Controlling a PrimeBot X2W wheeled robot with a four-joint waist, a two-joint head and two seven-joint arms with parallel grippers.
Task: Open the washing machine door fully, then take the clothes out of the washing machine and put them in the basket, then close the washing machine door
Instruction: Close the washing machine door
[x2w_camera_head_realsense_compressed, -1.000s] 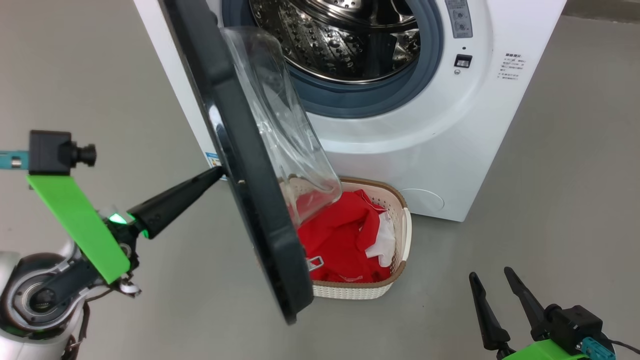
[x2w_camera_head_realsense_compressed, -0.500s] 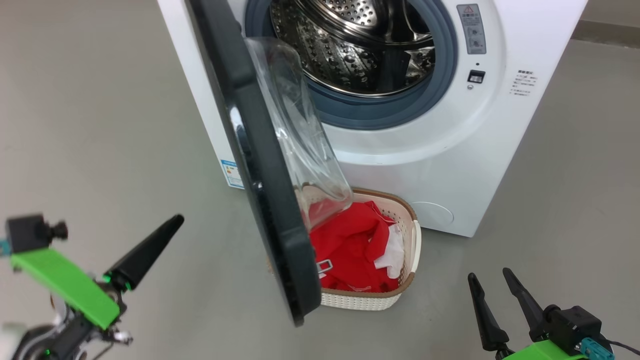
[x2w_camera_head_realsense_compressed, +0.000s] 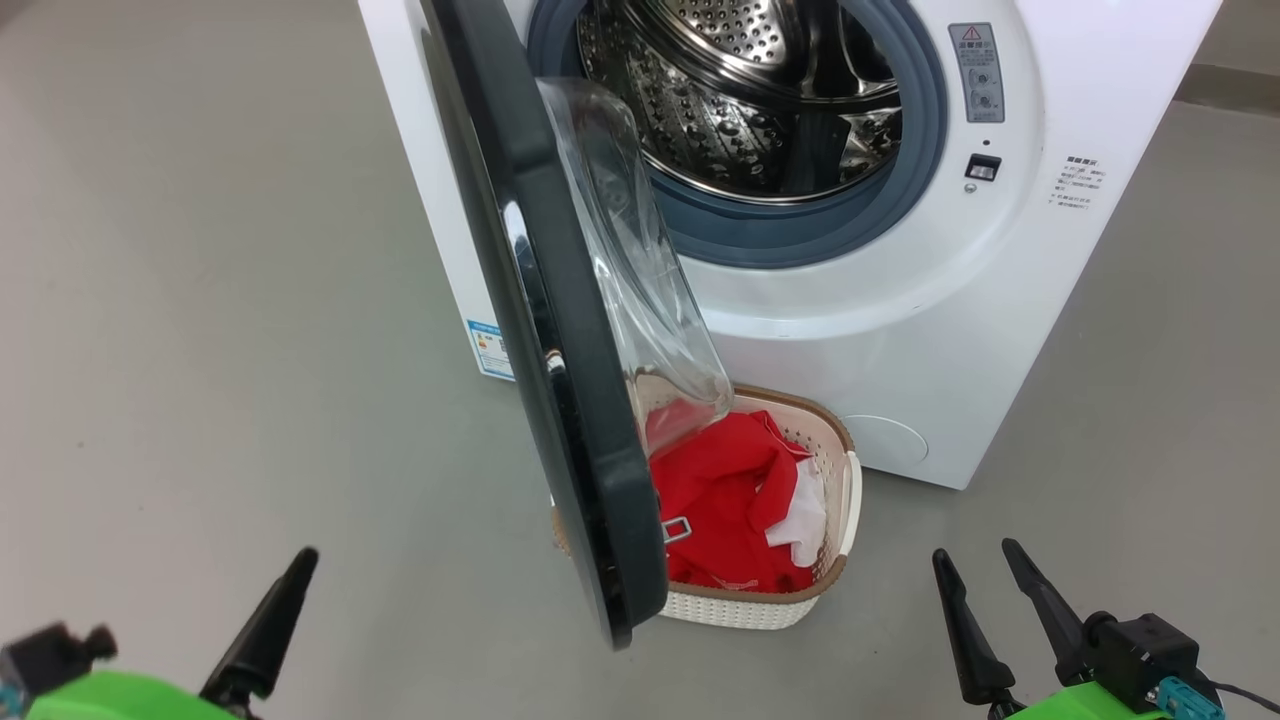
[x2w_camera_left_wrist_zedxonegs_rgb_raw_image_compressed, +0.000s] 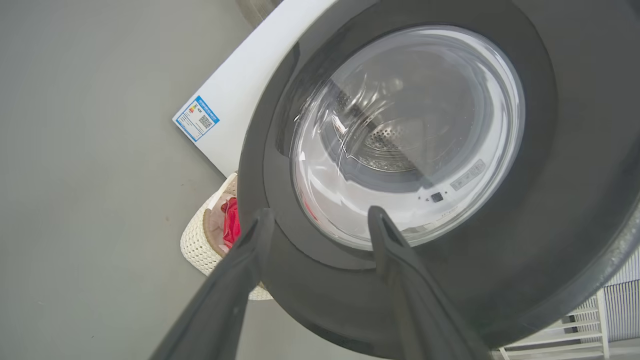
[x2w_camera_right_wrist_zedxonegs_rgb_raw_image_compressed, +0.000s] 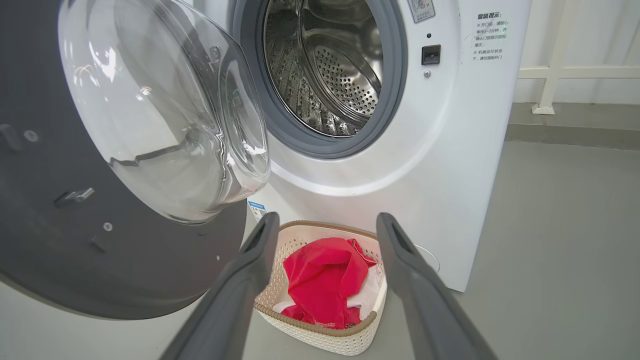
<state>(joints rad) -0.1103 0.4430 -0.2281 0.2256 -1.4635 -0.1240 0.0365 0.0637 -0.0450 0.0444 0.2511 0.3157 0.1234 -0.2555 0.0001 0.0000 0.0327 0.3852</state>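
Observation:
The white washing machine (x2w_camera_head_realsense_compressed: 900, 330) stands at the top, and its steel drum (x2w_camera_right_wrist_zedxonegs_rgb_raw_image_compressed: 325, 75) shows no garment. The washing machine door (x2w_camera_head_realsense_compressed: 560, 350), black-rimmed with a glass bowl (x2w_camera_head_realsense_compressed: 640, 280), stands edge-on and swung partly out over the basket (x2w_camera_head_realsense_compressed: 760, 605). Red and white clothes (x2w_camera_head_realsense_compressed: 730, 490) lie in the basket (x2w_camera_right_wrist_zedxonegs_rgb_raw_image_compressed: 320, 340). My left gripper (x2w_camera_left_wrist_zedxonegs_rgb_raw_image_compressed: 321, 212) is open and empty, a little way off the door's outer face (x2w_camera_left_wrist_zedxonegs_rgb_raw_image_compressed: 565, 150); one of its fingers (x2w_camera_head_realsense_compressed: 262, 630) shows at the lower left. My right gripper (x2w_camera_head_realsense_compressed: 975, 552) is open and empty, right of the basket, aimed over the clothes (x2w_camera_right_wrist_zedxonegs_rgb_raw_image_compressed: 320, 280).
Grey floor (x2w_camera_head_realsense_compressed: 200, 300) spreads left of the machine and around the basket. A blue-edged label (x2w_camera_head_realsense_compressed: 490, 348) sits on the machine's lower left corner. A white railing (x2w_camera_right_wrist_zedxonegs_rgb_raw_image_compressed: 550, 75) stands behind the machine to the right.
My left gripper has come off the door's outer edge, dropped back to the lower left and opened. The head camera has shifted, moving the machine right. My right gripper has not moved.

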